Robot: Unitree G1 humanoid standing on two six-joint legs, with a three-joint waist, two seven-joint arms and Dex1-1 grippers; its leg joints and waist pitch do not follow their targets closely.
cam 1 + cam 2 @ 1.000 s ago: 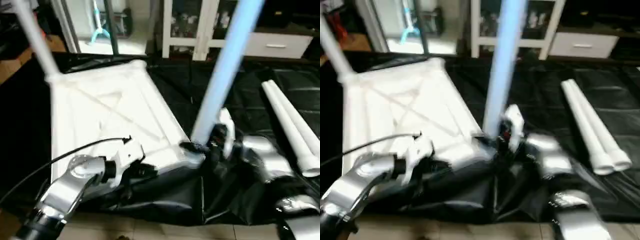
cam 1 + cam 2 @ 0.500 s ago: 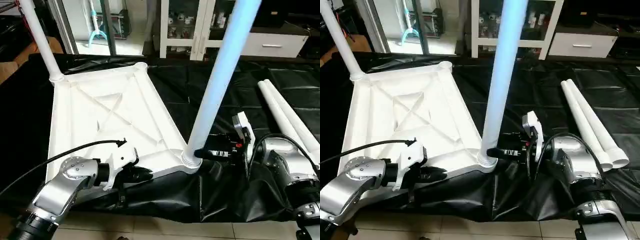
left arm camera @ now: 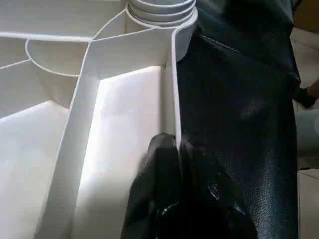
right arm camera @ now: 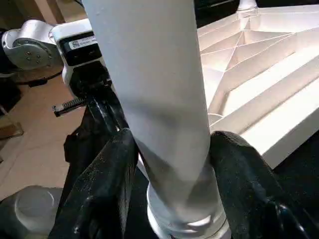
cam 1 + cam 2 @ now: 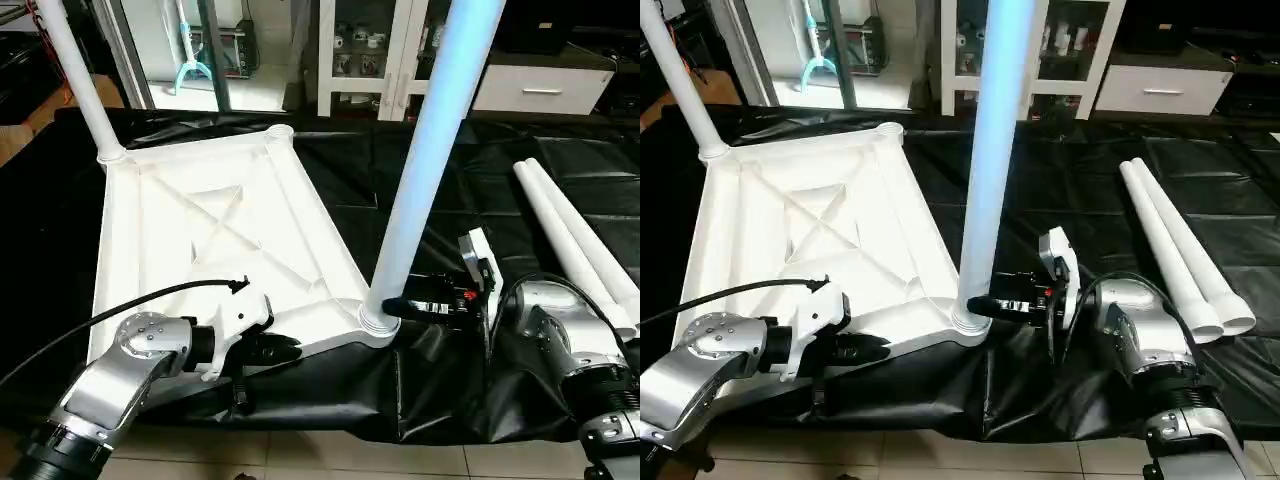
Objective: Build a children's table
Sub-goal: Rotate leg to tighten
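Note:
The white tabletop (image 5: 200, 230) lies underside up on black sheeting, its X ribs showing. One white leg (image 5: 75, 70) stands in the far left corner socket. A second leg (image 5: 425, 150) stands in the near right socket (image 5: 375, 322). My right gripper (image 5: 388, 306) is at this leg's foot, one black finger (image 4: 107, 169) pressed on each side of the tube. My left gripper (image 5: 285, 350) is shut on the tabletop's near rim (image 3: 174, 89), pinching the thin wall. Two loose legs (image 5: 570, 235) lie side by side on the right.
Black sheeting (image 5: 440, 200) covers the work area and hangs crumpled over the near edge. Tiled floor (image 5: 300, 465) runs along the front. A white cabinet with a drawer (image 5: 540, 90) stands behind. A black cable (image 5: 120, 310) arcs over my left forearm.
My right gripper's fingers have closed in on the foot of the near right leg. The left gripper keeps its hold on the rim. The camera has shifted and steadied.

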